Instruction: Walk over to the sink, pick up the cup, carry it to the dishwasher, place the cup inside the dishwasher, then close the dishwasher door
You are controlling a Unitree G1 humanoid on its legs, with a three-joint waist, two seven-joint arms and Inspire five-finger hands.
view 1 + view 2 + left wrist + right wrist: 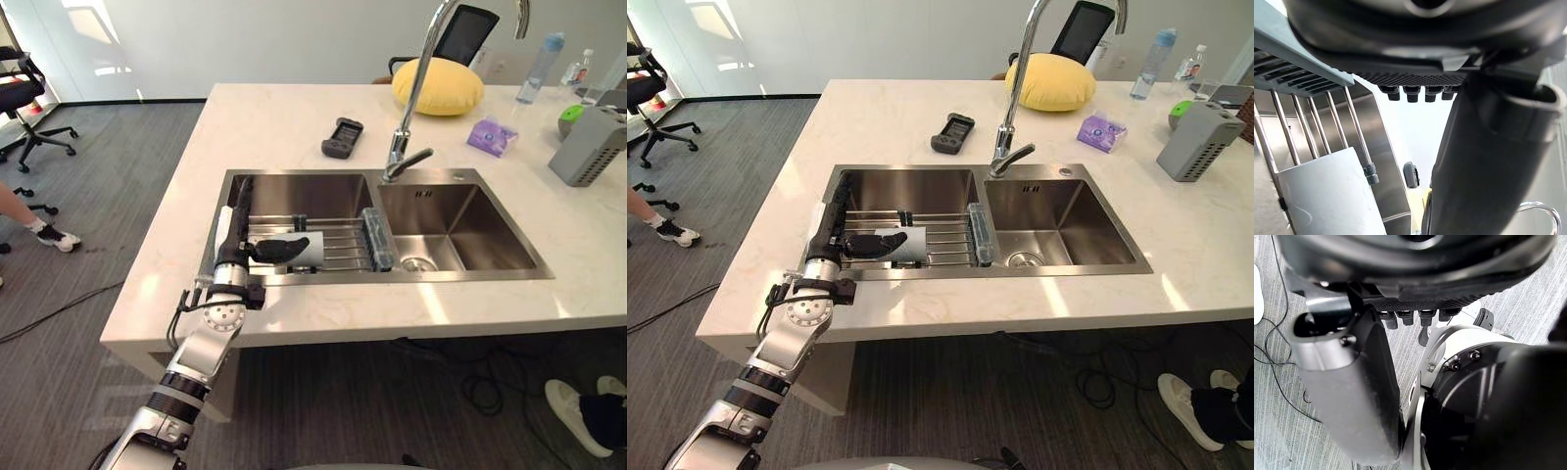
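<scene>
Cream, faintly veined stone desk (294, 127); silver steel double sink (480, 230); round yellow cushion (438, 86); grey ribbed carpet floor (108, 176); small purple packet (492, 135).

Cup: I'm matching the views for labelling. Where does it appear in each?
Left eye view: cup lying on the wire rack, left basin.
Right eye view: same spot.
Left wrist view: grey cylinder on the rack bars.
Right wrist view: carpet past the right hand.
Shared landmark: wire rack.

On the pale table (294, 108) I see a yellow cushion (438, 86) at the far edge, a black handheld device (342, 137) nearer me, a purple packet (492, 136), a water bottle (540, 69) and a grey box (588, 147) (green object (569, 116) just behind). An office chair (24, 98) stands far left, and a person's white shoe (578, 416) shows lower right.
</scene>
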